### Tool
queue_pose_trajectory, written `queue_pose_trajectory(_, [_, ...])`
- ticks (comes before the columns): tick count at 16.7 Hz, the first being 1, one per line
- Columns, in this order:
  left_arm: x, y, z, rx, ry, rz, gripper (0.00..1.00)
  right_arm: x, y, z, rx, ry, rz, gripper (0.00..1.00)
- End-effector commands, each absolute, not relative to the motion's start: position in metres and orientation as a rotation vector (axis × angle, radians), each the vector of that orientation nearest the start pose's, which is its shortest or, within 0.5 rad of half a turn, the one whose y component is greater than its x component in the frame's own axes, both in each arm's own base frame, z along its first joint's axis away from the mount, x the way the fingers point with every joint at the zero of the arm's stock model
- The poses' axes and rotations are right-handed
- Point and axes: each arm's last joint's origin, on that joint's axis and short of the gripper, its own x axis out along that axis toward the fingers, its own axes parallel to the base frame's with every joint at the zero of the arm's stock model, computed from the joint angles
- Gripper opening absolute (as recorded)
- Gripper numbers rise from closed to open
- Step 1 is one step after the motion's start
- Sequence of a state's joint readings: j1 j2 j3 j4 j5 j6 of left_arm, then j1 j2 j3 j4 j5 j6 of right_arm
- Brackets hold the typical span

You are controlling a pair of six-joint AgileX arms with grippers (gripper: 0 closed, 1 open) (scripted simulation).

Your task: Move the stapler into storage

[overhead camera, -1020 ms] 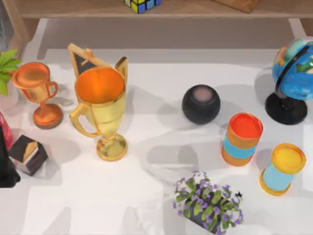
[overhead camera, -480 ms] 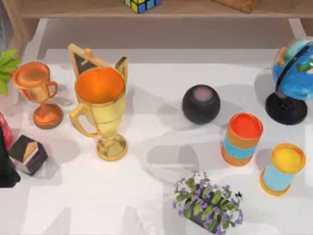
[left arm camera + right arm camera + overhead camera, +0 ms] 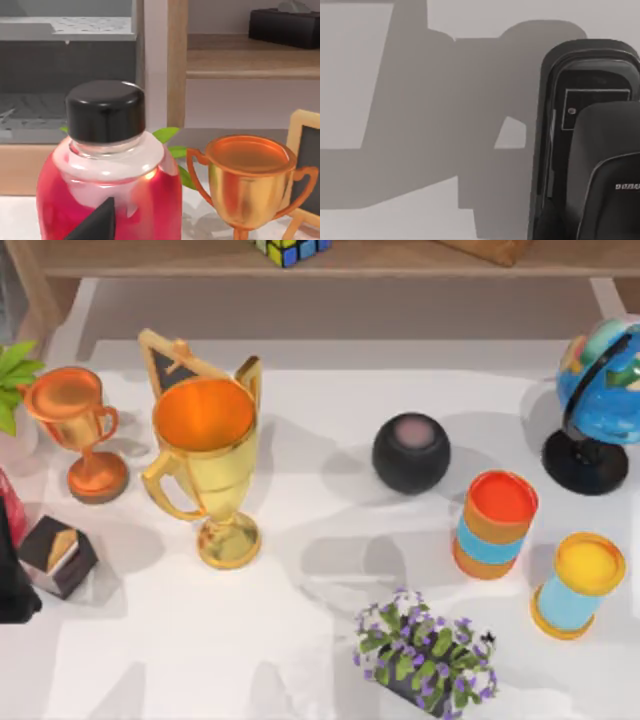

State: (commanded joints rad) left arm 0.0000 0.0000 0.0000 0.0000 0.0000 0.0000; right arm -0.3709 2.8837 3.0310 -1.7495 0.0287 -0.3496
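Right of the right wrist view: stapler [image 3: 585, 100], black, lying on the white table [image 3: 395, 210]. Step, as judged: approach, grasp not yet made; next, close on it and carry it to the shelf [image 3: 400, 260]. Jaw state: cannot tell, either arm. Left arm [image 3: 10, 590] by the bottle [image 3: 107, 190]. Likely obstacles: trophy [image 3: 205, 470], speaker [image 3: 411, 452], flowers [image 3: 425, 655].

Left arm [image 3: 12, 575]: seen from above at the table's left edge as a plain black, angular mass, matte, with no markings, cables or screws discernible. Left gripper [image 3: 97, 224]: in the left wrist view one part of it shows, a dark, near-black wedge tapering to a point, smooth-faced and unmarked. In the right wrist view, a glossy black housing [image 3: 590, 150] with rounded outline, a thin outlined rectangular panel and small white lettering; whether it belongs to the robot cannot be determined.
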Motion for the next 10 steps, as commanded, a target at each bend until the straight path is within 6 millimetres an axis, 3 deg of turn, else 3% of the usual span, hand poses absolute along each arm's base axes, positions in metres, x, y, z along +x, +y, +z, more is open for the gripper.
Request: queue_pose_trajectory(10, [0.1057, -0.0012, 0.1600, 0.000, 0.000, 0.000, 1.00, 0.4794, -0.1790, 0.1641, 0.001, 1.606, -0.008, 0.90])
